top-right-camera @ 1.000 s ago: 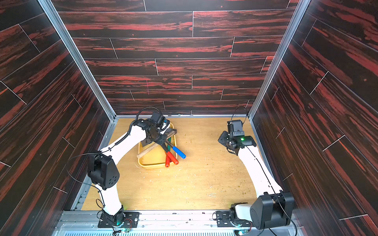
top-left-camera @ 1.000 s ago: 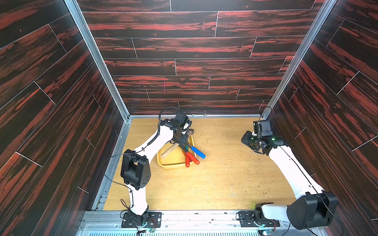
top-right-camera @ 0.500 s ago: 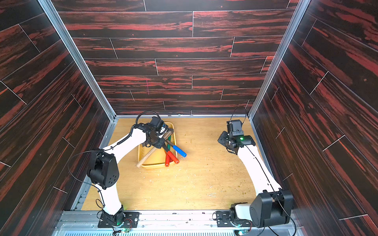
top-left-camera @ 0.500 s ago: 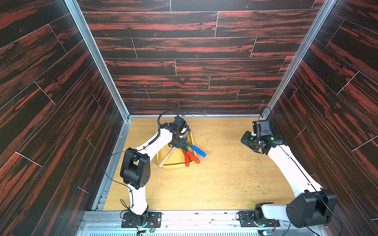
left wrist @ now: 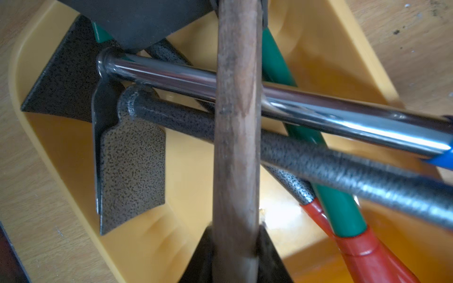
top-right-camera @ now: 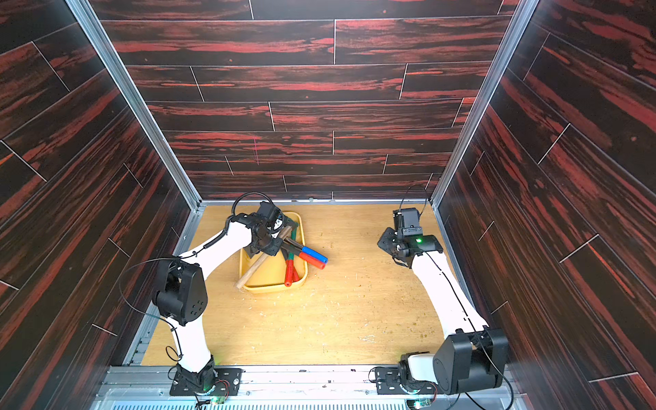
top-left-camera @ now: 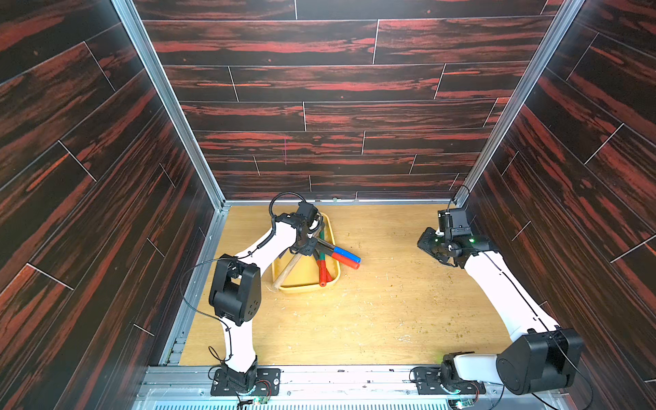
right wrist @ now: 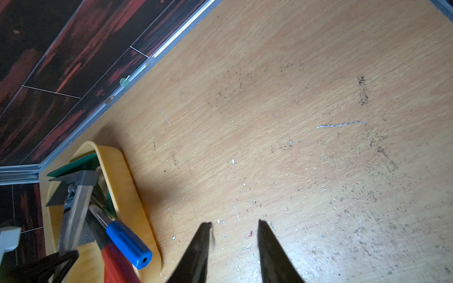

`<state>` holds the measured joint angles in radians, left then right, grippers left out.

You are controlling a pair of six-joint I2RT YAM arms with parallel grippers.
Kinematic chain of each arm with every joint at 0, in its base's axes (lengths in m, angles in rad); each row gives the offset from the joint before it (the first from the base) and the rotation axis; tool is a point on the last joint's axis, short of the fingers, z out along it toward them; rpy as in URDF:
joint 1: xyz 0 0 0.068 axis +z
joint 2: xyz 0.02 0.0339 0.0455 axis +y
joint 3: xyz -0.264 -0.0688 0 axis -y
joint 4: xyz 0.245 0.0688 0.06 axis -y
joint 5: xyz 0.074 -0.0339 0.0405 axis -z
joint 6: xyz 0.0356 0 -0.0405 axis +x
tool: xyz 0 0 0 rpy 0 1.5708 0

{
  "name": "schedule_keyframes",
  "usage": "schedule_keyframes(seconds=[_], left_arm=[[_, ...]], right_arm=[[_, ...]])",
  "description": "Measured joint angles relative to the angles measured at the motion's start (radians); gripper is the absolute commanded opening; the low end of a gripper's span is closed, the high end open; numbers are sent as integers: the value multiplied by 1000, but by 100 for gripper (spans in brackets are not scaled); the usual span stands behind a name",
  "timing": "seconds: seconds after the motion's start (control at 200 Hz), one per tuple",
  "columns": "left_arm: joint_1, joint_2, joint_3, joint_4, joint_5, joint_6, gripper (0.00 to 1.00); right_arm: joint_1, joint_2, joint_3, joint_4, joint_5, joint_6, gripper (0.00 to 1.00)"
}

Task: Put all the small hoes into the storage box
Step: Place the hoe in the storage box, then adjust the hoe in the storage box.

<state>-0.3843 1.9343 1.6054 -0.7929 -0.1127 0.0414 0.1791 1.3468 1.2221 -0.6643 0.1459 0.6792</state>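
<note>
left jaws: they straddle the hoe (left wrist: pixel 235 134), one finger (left wrist: pixel 269 257) close on each side of its wooden handle; I cannot tell whether they grip or only flank it.
hoe: it lies slantwise in the box (left wrist: pixel 17 85), its handle on top of a chrome shaft (left wrist: pixel 318 110) and a speckled shaft (left wrist: pixel 318 161) that cross beneath it. In a top view its butt (top-left-camera: pixel 276 284) pokes past the near rim, over the tabletop (top-left-camera: pixel 372 312).
step, my reading: letting go; the placement looks about done.
doing it well: spread the jaws clear of the wood on both sides before rising. Then lift straight up with no sideways drift, or a finger drags the handle along.
risk: a round handle on round shafts is likely to roll or see-saw. A bump on the overhanging butt could lever the hoe out.
right jaws: narrowly apart with nothing between them, over bare tabletop, well apart from the box.
right arm: no part in this step; best left parked.
</note>
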Motion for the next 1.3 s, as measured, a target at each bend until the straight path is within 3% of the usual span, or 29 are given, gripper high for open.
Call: schedule_keyframes(seconds=[0.17, 0.326, 0.506, 0.651, 1.032, 1.298], left_arm=[[13, 19, 0, -1, -33, -24, 77], [17, 21, 0, -1, -52, -32, 88], [17, 19, 0, 0, -56, -50, 93], [17, -18, 0, 2, -57, -93, 93], [17, -391, -138, 72, -73, -331, 86], [17, -460, -183, 62, -84, -436, 86]], right_arm=[[0, 0, 0, 0, 0, -1, 36], [16, 0, 0, 8, -3, -18, 37], [78, 21, 30, 40, -41, -73, 37], [152, 121, 129, 76, -97, -135, 37], [234, 455, 360, 130, -295, -227, 36], [265, 631, 496, 102, -319, -246, 35]])
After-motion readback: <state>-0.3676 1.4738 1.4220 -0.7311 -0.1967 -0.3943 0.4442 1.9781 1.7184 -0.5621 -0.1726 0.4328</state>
